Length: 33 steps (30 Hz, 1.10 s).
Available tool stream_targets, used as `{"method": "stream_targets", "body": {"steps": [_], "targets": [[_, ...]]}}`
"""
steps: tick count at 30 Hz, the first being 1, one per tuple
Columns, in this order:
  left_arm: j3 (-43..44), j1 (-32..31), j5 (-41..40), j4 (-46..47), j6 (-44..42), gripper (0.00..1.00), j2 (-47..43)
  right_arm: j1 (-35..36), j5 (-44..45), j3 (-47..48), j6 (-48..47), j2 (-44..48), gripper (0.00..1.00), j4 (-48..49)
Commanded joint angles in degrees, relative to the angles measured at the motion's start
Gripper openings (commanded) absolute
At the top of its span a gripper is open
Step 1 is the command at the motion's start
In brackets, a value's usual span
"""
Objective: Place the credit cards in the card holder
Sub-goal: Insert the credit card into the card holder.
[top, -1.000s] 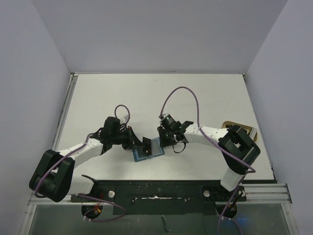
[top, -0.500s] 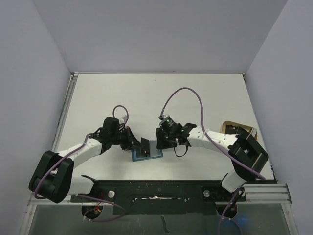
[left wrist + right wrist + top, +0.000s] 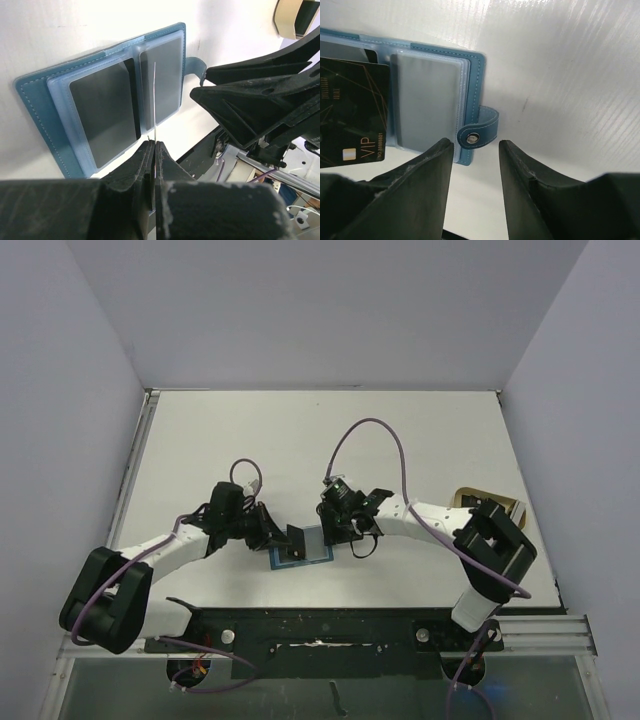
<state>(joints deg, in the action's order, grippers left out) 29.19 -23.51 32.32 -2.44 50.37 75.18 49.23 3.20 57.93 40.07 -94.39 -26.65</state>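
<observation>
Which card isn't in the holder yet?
The card pinched edge-on in the left gripper; the two dark cards lie flat in sleeves of the card holder.

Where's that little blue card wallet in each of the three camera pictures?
Top external: card holder lies open, low centre on the table.
Left wrist: card holder fills the left half, beyond left fingers pinching a card.
Right wrist: card holder upper left, above open right fingers.
Shared landmark: its snap tab, clear in both wrist views.
</observation>
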Motion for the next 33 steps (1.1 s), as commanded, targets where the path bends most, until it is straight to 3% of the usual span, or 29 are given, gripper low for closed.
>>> {"method": "stream_targets", "body": {"steps": [1,5,16,33], "targets": [[-0.5,0.5,0.0,2.6,0.1,0.0,0.3,0.5,1.5,2.3,-1.4,-1.6,0.43,0.8],[-1.3,0.6,0.6,4.3,0.4,0.0,1.4,0.5,2.2,2.5,-1.4,-2.8,0.41,0.8],[-2.2,0.7,1.0,6.9,0.3,0.0,4.0,0.5,3.0,1.0,-0.5,-3.6,0.18,1.3],[-4.0,0.6,-2.7,9.9,1.0,0.0,5.6,2.2,2.3,-0.7,1.8,-3.8,0.14,2.5]]}}
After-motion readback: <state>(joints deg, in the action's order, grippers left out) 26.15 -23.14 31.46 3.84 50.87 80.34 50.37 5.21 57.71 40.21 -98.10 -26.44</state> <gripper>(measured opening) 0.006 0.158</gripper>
